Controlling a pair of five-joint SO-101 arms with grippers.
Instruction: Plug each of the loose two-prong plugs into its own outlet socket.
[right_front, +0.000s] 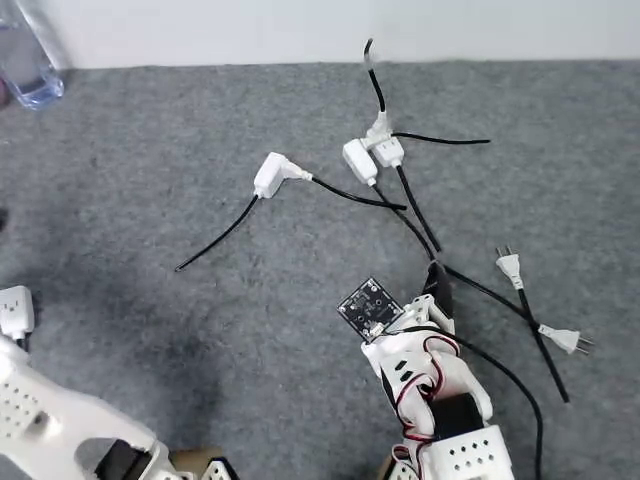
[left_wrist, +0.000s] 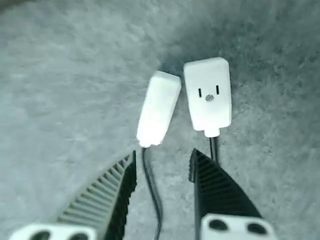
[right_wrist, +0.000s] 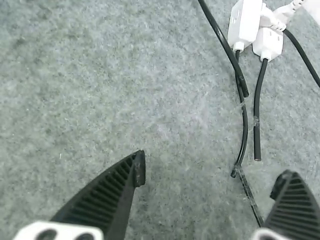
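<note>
Two loose two-prong plugs lie on the grey carpet at the right, one (right_front: 510, 265) farther back and one (right_front: 571, 342) nearer, both on black cords. White outlet sockets sit at the back: a pair (right_front: 372, 155) and a single one (right_front: 270, 175). The right wrist view shows that pair (right_wrist: 255, 27) beyond my right gripper (right_wrist: 210, 187), which is open and empty just above the carpet. My left gripper (left_wrist: 162, 172) is open over two more white sockets, one (left_wrist: 207, 95) face up with its slots showing, the other (left_wrist: 159, 107) on its side.
A black cord (right_wrist: 243, 115) runs between the right gripper's fingers. A small black circuit board (right_front: 369, 306) is fixed to the right arm's wrist. A clear bottle (right_front: 25, 60) stands at the back left corner. A white wall edges the carpet at the back.
</note>
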